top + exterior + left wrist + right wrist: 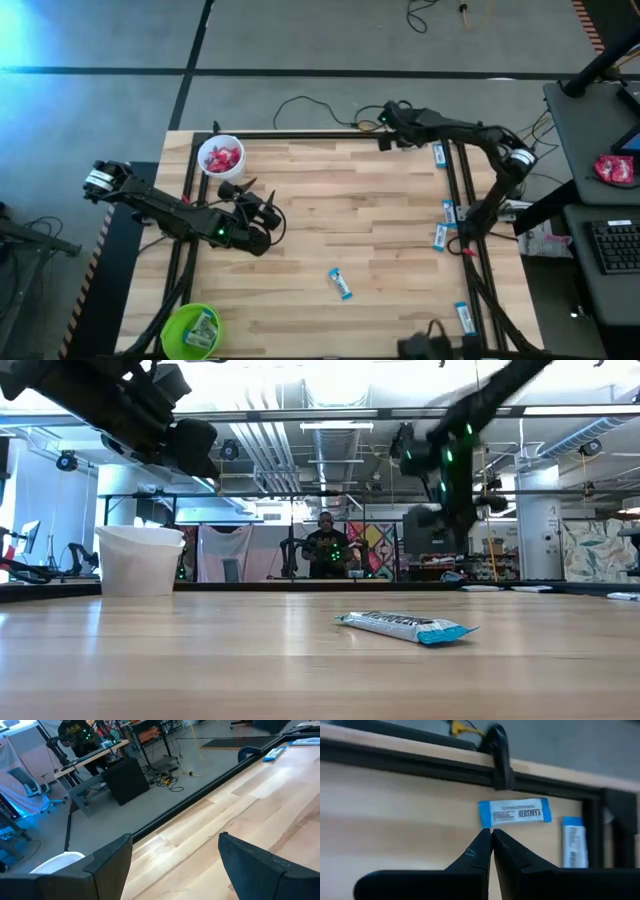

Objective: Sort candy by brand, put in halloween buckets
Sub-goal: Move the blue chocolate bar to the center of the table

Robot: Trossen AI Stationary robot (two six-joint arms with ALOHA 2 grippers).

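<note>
Left claw (268, 212) hangs spread and empty above the desk (380, 240), just beside the white bucket (220, 157), which already holds red candy (222, 157); the lime green bucket (192, 329) sits at the near-left corner with light blue pieces inside. Right claw (385, 140) is moving fast at the far edge with its tips pressed together on nothing, and in its wrist view a blue Hershey's bar (515, 812) lies just beyond those closed tips, next to a second blue piece (574, 845). One blue bar (342, 283) lies alone in the middle of the desk; others (450, 213) rest against the black frame rail (458, 190) on the right side. Note your hazards. Should you lower the right claw as it stands, the closed tips would likely push the bar toward the rail rather than take it, so spread them first. Pieces hugging the rail leave little room for a finger on that side, and a flat wrapper may slide or slip out of a shallow pinch. The green bucket lies well apart from the rail pieces, so a weak grip could drop one along the way. The left claw sits close to the white bucket; a careless swing might tip it, and any blue piece released there would spoil the sort.
</note>
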